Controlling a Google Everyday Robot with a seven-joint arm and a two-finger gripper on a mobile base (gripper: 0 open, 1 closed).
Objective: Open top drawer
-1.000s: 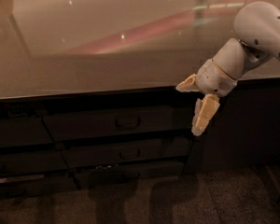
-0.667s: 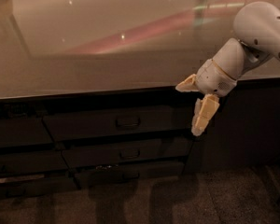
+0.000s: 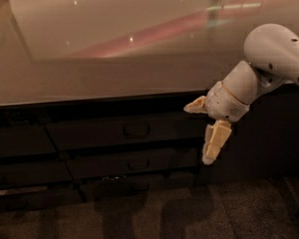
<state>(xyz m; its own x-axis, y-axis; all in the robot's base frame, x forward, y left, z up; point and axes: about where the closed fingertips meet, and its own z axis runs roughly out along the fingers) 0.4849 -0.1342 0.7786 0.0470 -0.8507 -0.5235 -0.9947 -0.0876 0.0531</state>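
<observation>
The top drawer (image 3: 124,131) is a wide dark front just under the countertop edge, with a small dark D-shaped pull (image 3: 136,131) at its centre. It sits flush with the cabinet, shut. My gripper (image 3: 198,132) hangs in front of the cabinet at the drawer's right end, to the right of the pull and apart from it. Its two cream fingers are spread wide: one finger (image 3: 196,105) points left at the counter edge, the other (image 3: 213,144) points down. It holds nothing.
A shiny beige countertop (image 3: 114,49) fills the upper frame. Below the top drawer are a shorter drawer (image 3: 134,164) and a lower one (image 3: 132,185). More dark fronts (image 3: 20,143) stand to the left. My white arm (image 3: 274,54) comes in from the right. Dark carpet (image 3: 149,213) lies below.
</observation>
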